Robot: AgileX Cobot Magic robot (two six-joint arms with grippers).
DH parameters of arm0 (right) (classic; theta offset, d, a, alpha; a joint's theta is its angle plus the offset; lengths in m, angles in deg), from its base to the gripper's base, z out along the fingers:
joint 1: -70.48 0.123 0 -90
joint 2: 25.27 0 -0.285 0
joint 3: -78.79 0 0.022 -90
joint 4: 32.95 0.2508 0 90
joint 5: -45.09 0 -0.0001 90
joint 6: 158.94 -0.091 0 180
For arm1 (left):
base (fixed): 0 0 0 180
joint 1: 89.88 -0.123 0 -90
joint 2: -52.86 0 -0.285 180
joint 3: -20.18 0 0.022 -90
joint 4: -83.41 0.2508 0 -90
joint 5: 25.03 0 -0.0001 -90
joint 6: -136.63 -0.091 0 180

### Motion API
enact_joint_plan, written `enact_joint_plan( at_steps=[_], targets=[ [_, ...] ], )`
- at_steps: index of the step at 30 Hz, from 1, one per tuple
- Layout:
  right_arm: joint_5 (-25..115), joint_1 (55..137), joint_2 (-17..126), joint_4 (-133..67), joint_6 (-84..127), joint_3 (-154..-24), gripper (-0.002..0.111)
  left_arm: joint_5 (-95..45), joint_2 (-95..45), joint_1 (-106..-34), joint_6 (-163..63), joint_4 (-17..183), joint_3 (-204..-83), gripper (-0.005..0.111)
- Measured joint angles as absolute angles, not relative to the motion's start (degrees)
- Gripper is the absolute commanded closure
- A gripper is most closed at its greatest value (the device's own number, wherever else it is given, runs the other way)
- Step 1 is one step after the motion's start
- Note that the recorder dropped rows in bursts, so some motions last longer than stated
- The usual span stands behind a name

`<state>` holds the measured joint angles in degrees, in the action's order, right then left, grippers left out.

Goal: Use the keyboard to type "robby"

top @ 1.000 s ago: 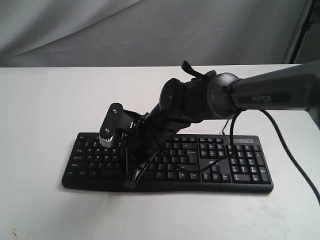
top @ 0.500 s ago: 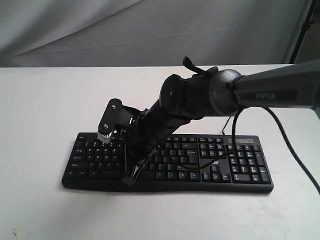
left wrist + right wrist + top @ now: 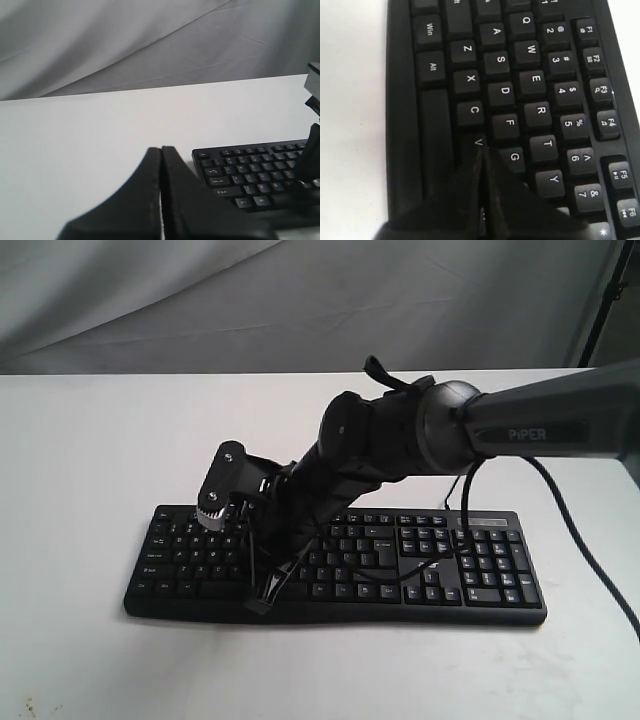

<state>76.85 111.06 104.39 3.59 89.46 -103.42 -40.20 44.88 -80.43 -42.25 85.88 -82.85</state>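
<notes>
Around the work: a bare white tabletop, a creased grey cloth backdrop behind it, and a dark stand leg at the far right corner. Flat on that tabletop, around its middle and with its long side facing the exterior camera: the wide black plastic keyboard with white legends, number pad at the right end. Trailing off to the right over the table: a black cable. Blocking much of the letter rows in the exterior view: the bulky black wrist of the right arm.

Readable only in the right wrist view: the key legends, Q to Y and A to G among them. There too, the right gripper, its black fingers closed tight against each other and holding nothing, tips meeting right at the V key and close beside G. Hidden under those fingers: the keys next along the row. Pressing or merely just above, cannot tell.

Shown only in the left wrist view: the left gripper, likewise pressed closed on nothing, over bare table near the keyboard's left end and apart from it.

Reaching in from the right: grey forearm marked PIPER nearly level, wrist bent steeply down and leftward, fingers slanting onto the front rows left of centre.
</notes>
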Motion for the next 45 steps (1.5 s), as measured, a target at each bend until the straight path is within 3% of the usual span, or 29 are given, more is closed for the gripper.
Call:
enact_joint_plan(
  at_steps=[45],
  targets=[
    [75.6, 111.1, 102.3, 3.1, 89.5, -103.5, 0.108, -40.2, 44.9, -80.4, -42.2, 85.9, -82.8, 0.107]
  ],
)
